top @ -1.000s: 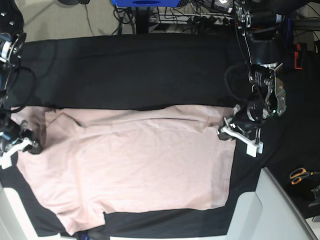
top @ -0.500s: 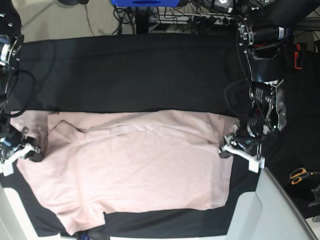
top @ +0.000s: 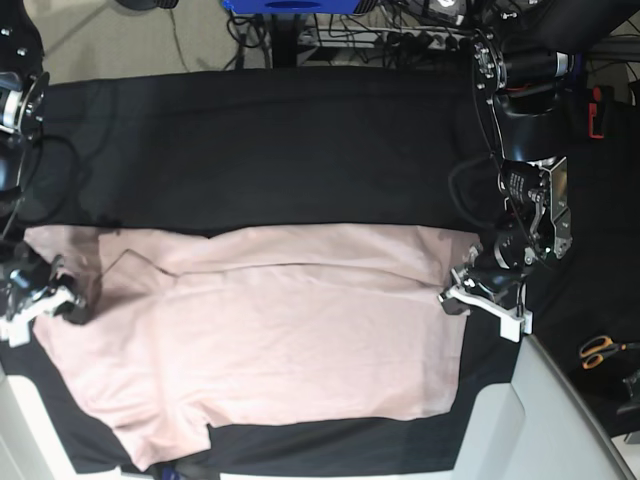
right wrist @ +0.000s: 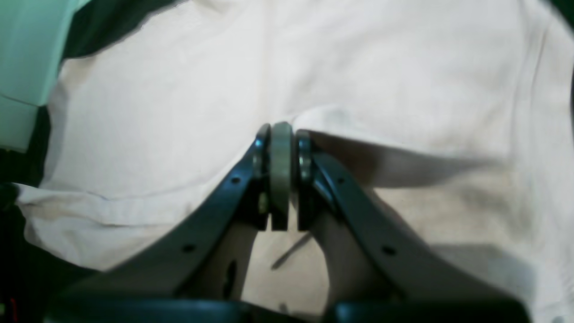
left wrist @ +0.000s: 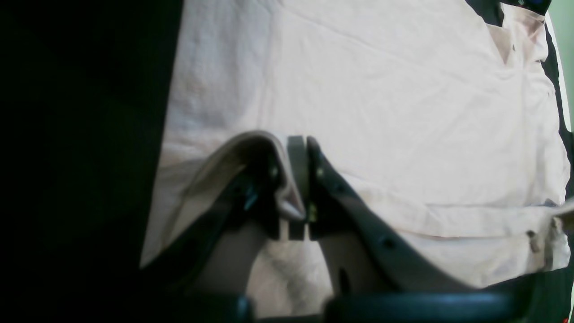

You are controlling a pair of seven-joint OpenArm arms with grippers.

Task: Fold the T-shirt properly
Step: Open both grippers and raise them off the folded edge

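The pale-pink T-shirt (top: pixel 280 340) lies spread across the black cloth, with its far part folded over toward the front. In the base view my left gripper (top: pixel 448 298) sits at the shirt's right edge and my right gripper (top: pixel 70 306) at its left edge. In the left wrist view the left gripper (left wrist: pixel 297 150) is shut on a raised fold of the T-shirt (left wrist: pixel 403 89), and fabric curls over one finger. In the right wrist view the right gripper (right wrist: pixel 281 134) is shut on a pinched ridge of the T-shirt (right wrist: pixel 179 98).
A black cloth (top: pixel 280 150) covers the table under the shirt. Orange-handled scissors (top: pixel 600 350) lie at the far right. A pale grey table rim (top: pixel 560 420) runs along the front right corner. Cables and a blue object (top: pixel 290 5) sit behind the table.
Both grippers have moved toward the table's front while holding the shirt's side edges. The folded-over layer has drawn flatter, and its far edge now lies straighter.
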